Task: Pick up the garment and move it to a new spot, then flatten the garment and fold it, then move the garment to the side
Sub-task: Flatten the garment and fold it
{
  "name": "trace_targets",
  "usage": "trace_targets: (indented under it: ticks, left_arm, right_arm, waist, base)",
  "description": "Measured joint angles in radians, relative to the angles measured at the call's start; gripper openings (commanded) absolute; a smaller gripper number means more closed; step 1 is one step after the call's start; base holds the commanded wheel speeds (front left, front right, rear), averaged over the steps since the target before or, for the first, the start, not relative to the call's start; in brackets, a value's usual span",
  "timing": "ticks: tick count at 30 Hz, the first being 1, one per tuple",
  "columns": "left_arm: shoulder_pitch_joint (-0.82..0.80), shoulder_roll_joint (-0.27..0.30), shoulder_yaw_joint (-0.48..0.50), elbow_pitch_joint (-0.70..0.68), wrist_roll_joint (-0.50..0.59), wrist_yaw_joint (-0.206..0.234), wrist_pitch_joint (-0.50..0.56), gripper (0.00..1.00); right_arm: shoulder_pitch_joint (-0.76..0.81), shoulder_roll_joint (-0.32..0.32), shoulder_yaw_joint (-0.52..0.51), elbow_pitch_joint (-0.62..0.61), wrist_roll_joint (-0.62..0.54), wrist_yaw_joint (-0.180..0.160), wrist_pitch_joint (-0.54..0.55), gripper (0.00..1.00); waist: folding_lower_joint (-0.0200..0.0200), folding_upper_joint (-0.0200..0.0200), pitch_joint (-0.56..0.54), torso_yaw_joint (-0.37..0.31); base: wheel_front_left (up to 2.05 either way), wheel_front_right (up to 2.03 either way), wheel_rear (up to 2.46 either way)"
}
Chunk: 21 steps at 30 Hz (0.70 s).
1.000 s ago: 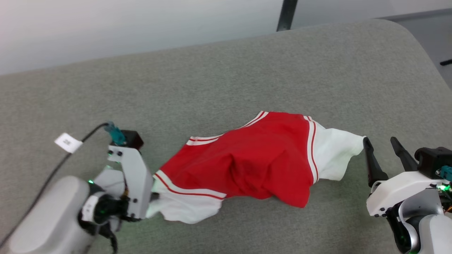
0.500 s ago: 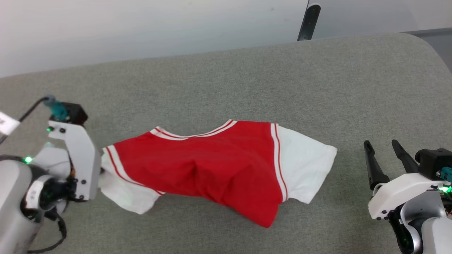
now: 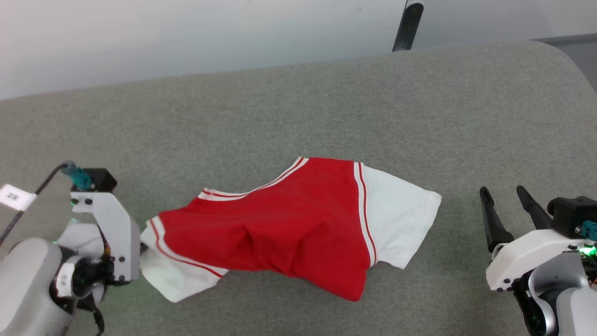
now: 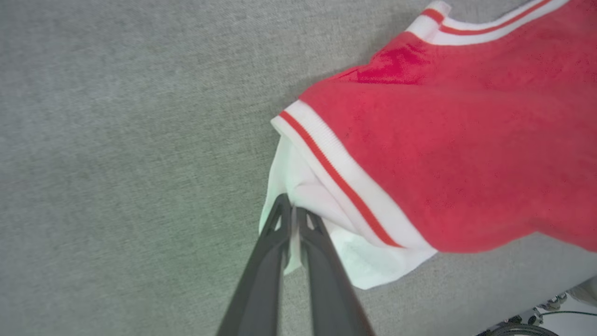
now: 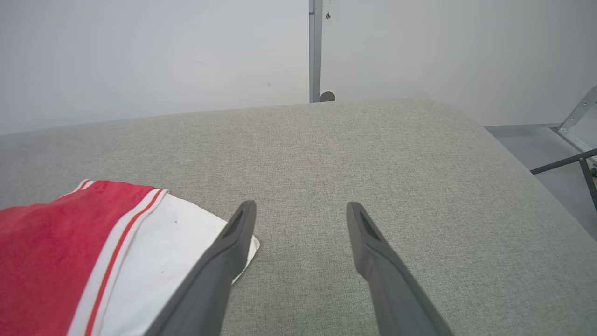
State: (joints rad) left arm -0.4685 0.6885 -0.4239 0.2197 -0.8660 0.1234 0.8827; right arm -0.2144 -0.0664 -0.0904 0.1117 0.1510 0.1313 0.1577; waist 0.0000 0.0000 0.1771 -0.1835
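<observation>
A grey cloth-covered table (image 3: 298, 107) with a rounded corner stands against a plain pale wall (image 3: 186, 37). A dark post (image 3: 405, 25) rises behind its far edge, and grey floor (image 3: 583, 44) shows past the corner. The garment (image 3: 289, 224) lies rumpled near the table's middle, with a white sleeve at each end. The left gripper (image 4: 293, 207) is loosening its hold on the left sleeve's edge, though the wrist housing hides its fingers in the head view. The right gripper (image 3: 502, 190), fingers apart, is near the other sleeve. The shirt's hem is tucked under and hard to make out.
</observation>
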Motion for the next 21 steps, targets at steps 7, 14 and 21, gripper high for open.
trace_targets:
  ticks: [7,14,21]
  left_arm:
    - [-0.012,0.001,0.013,-0.029,0.012,-0.009,-0.050,1.00]
    - [0.052,0.002,0.024,-0.113,-0.006,0.000,-0.079,1.00]
    - [0.161,0.003,0.058,-0.200,-0.016,0.003,-0.187,1.00]
  right_arm:
    - [0.026,-0.004,-0.001,-0.002,-0.002,0.000,0.005,1.00]
    - [0.049,-0.008,0.003,-0.020,-0.003,0.000,0.019,1.00]
    - [0.078,-0.009,0.006,-0.042,-0.003,0.000,0.015,1.00]
  waist:
    - [0.0000,0.0000,-0.037,0.019]
    - [-0.0001,0.0000,-0.078,0.045]
    - [0.0000,0.0000,-0.118,0.052]
  base:
    - [0.00,0.00,0.00]
    - [0.00,0.00,0.00]
    - [0.00,0.00,0.00]
